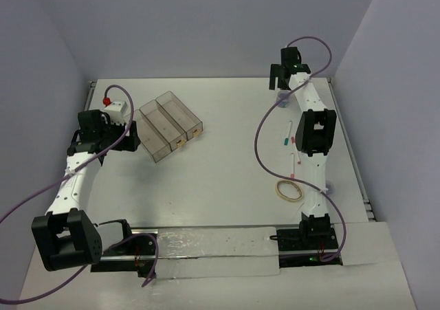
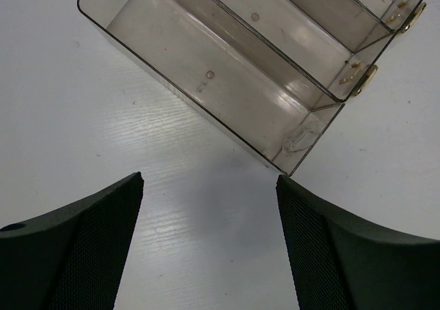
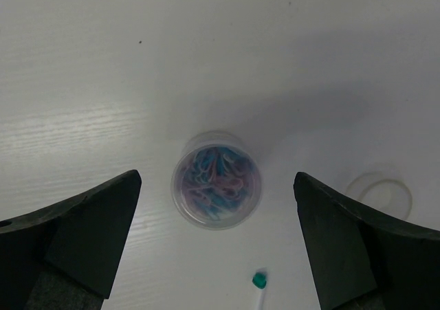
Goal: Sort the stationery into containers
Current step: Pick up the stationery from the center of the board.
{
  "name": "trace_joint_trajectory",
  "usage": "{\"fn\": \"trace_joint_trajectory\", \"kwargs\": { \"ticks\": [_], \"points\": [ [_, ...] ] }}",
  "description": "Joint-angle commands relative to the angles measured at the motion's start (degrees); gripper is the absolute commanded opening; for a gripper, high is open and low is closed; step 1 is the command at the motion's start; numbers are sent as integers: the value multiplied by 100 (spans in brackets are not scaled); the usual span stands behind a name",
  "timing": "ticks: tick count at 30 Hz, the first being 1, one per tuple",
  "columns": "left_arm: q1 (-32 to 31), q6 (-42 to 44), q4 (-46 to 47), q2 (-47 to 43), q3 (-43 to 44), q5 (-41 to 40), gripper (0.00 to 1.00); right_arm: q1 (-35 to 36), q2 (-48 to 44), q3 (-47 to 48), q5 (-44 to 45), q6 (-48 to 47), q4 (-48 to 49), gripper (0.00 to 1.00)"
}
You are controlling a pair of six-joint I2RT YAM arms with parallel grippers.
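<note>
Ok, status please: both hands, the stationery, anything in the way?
Left hand open, empty, by the bins. Right hand open over the clip tub, not gripping. Green-tipped pen lies close beside the tub.

White table [image 1: 227, 111] carries 3 joined clear bins [image 1: 167, 126]; 2 pens [image 1: 286, 134]; tan roll of tape.

Light: cool, diffuse, from overhead; desk [image 1: 227, 179] bright white in the top view.
Shadows: soft; a broad grey one beside the cup [image 3: 216, 181].
Glare: pale streaks on the desk in the left wrist view, glints on the bins [image 2: 275, 111].
Focus: fingers [image 3: 69, 234] dark, soft-edged.
</note>
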Motion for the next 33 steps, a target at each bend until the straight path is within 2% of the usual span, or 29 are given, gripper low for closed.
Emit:
{"fn": "trace_joint_trajectory", "kwargs": {
  "ticks": [1,6,10,14,17,19,20,22,26,28,31,33],
  "points": [
    [29,-98,267,23,249,39,85,103,341,74,59,-142,-130,100],
    [35,-58,205,21,342,-38,85,109,574,95,-153,-46,-181,97],
    [37,-87,181,27,346,-35,85,109,506,-105,-3,5,51,85],
    [35,-91,168,12,339,-34,85,101,486,-104,216,-44,116,56],
    [29,-65,150,-12,324,-57,85,101,383,-210,194,-109,248,50],
    [29,-56,141,-21,307,-63,85,101,303,-287,101,-179,322,32],
    [29,-50,141,-21,301,-66,85,101,266,-310,49,-197,334,30],
    [29,-35,153,-53,277,-88,86,143,52,-394,-159,-211,337,2],
    [39,-14,171,-96,231,-158,86,479,-678,-850,-749,-134,573,0],
    [59,-34,207,-139,176,-189,86,785,-1414,-1206,-1215,-48,1085,0],
    [123,-90,229,-230,105,-114,86,1713,-2189,-1818,-1592,-149,1869,0],
    [177,-99,247,-266,79,-85,86,2186,-2272,-1819,-1863,-351,1996,0]
  ]
}}
